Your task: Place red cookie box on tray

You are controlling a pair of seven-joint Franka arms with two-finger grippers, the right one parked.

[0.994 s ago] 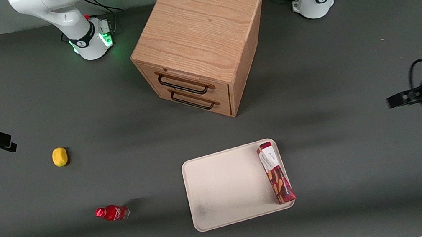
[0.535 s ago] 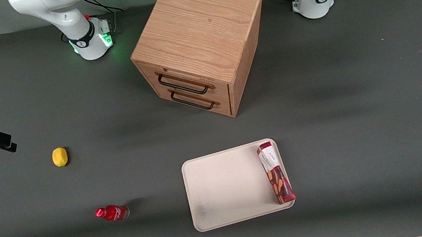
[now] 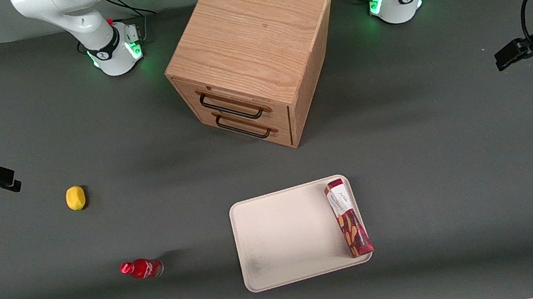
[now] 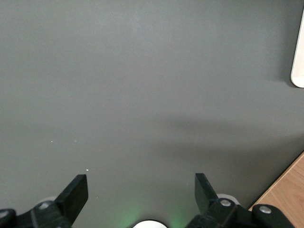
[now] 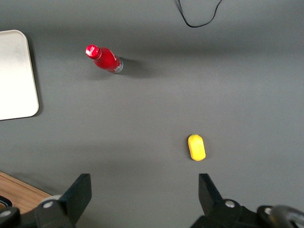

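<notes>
The slim dark-red cardboard cookie box (image 3: 348, 217) lies flat on the large cream-white rectangular tray (image 3: 280, 235), along its edge toward the working arm's end of the grey table (image 3: 433, 155). The left arm's black two-finger gripper (image 4: 141, 191) hangs well apart above bare tabletop, fingers spread wide and holding nothing.

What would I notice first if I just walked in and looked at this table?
Probably the big wooden cabinet with two drawers, standing in the middle of the table. Nearer the front camera lies the white tray, with the red cookie box lying along one edge of it. The robot's hand hangs open and empty, off toward the working arm's end of the table.
</notes>
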